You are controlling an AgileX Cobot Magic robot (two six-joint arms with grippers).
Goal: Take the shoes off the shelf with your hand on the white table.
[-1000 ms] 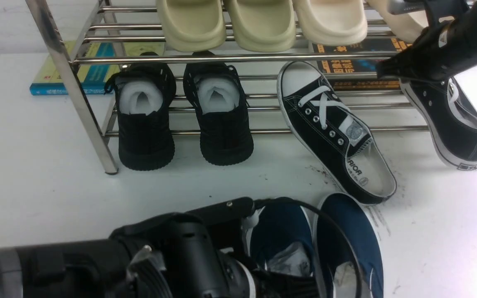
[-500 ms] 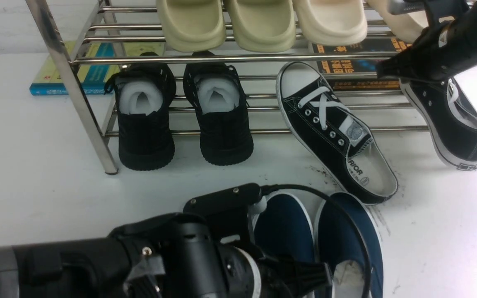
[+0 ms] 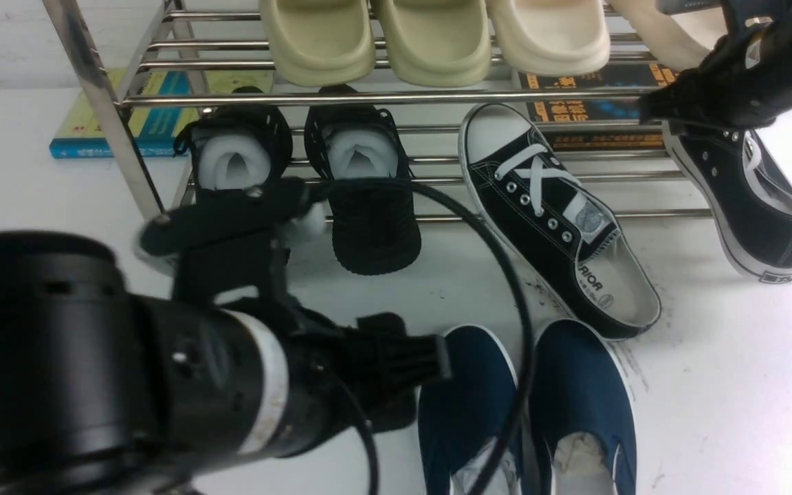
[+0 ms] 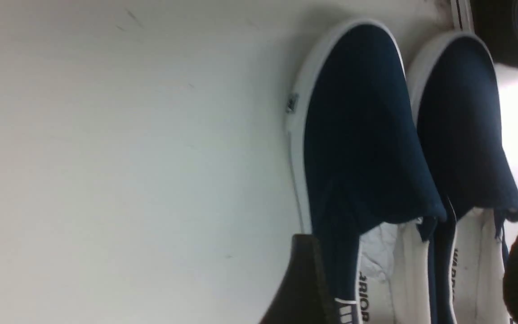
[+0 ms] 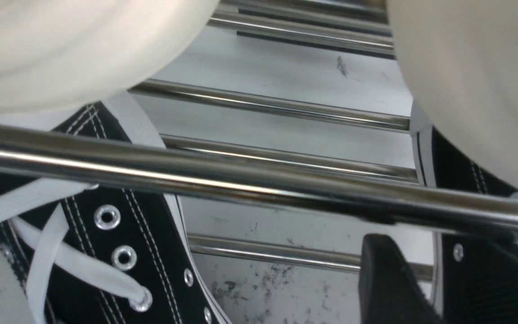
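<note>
Two navy slip-ons, the shoes [image 3: 575, 385], sit side by side on the white table [image 3: 25, 192] in the front view, toes toward the shelf [image 3: 382, 98] and well clear of its rods. The left gripper [image 3: 396, 361] hangs just beside the nearer one, its black cable [image 3: 499, 234] looping over the pair. Behind them, two black knit shoes [image 3: 372, 234] stand on the lower tier, and one lace-up sneaker [image 3: 554, 220] lies angled with its heel out on the table. The right gripper [image 3: 657, 110] is up at the shelf's right end, over the toe of the second sneaker [image 3: 760, 199]. Cream slippers [image 3: 430, 41] line the top tier, and books [image 3: 155, 117] lie behind the rack.

Over to the left wrist view: both shoes [image 4: 362, 135] rest flat on the table [image 4: 106, 157], white soles touching it, crumpled paper [image 4: 380, 256] in the heel of one. The gripper's fingers [image 4: 304, 283] stand spread wide, well above the table, clamping nothing.

Right wrist view now: a shelf rod [image 5: 241, 175] runs straight across, slippers [image 5: 61, 45] above it, a laced sneaker [image 5: 119, 234] below. One dark finger [image 5: 389, 288] shows beside the other sneaker; this gripper is partly open.
</note>
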